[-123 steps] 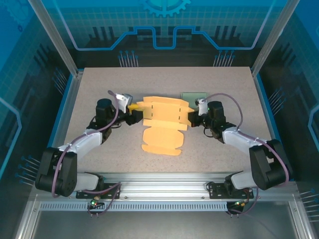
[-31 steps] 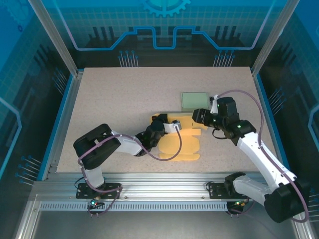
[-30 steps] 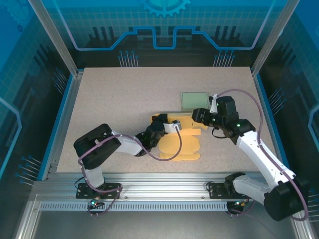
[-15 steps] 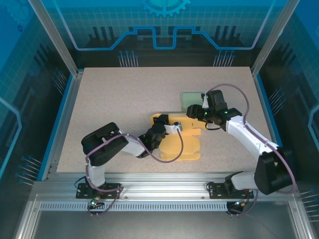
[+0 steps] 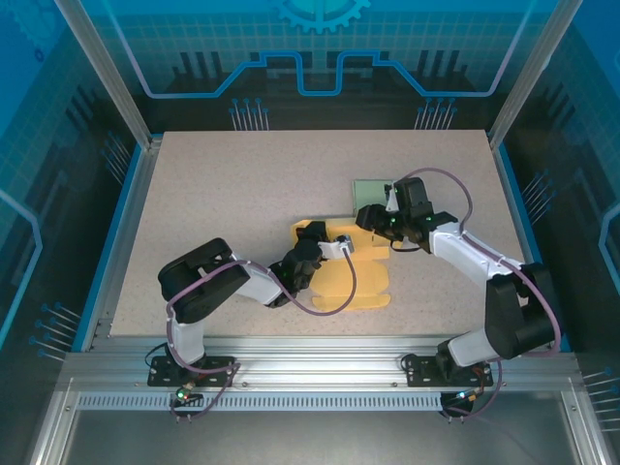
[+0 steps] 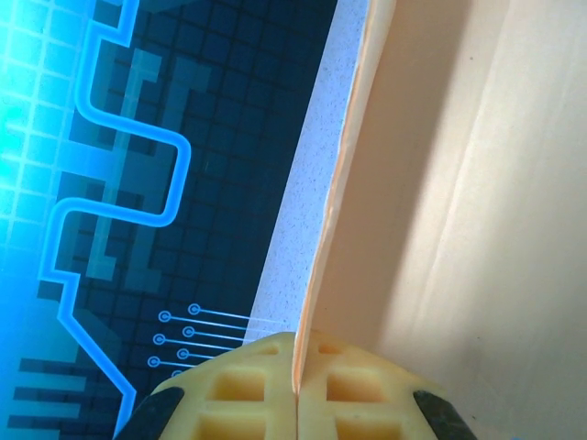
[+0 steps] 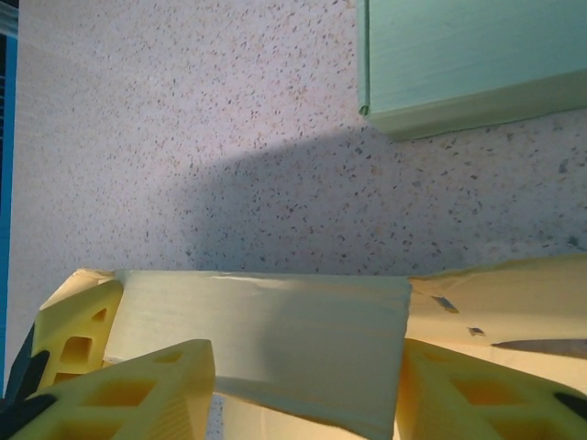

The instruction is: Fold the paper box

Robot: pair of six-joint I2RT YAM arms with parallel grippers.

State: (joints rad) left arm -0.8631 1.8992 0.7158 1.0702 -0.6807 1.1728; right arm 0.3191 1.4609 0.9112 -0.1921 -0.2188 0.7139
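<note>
The yellow paper box (image 5: 356, 281) lies partly folded at mid-table, with one panel raised at its far left corner. My left gripper (image 5: 338, 246) is shut on that panel; in the left wrist view the thin paper edge (image 6: 323, 229) runs up from between the closed fingertips (image 6: 298, 371), and the panel's pale face (image 6: 459, 183) spreads to the right. My right gripper (image 5: 365, 215) hangs over the box's far edge, open. In the right wrist view its two fingers stand wide apart either side of a raised flap (image 7: 275, 321), with the gripper (image 7: 307, 390) low in the frame.
A pale green flat box (image 5: 372, 190) (image 7: 468, 55) lies just behind the right gripper, close to the paper box's far edge. Speckled tabletop (image 5: 232, 184) stretches to the left and back. Blue-edged frame rails border the table.
The right gripper has shifted slightly left, staying over the paper box's far edge, and its jaws have narrowed a little. The left gripper has closed on the raised panel.
</note>
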